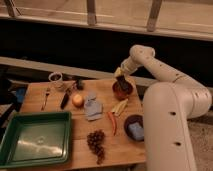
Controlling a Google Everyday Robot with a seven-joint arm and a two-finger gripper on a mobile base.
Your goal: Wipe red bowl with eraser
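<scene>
Red bowl (122,91) under gripper (122,81)
</scene>
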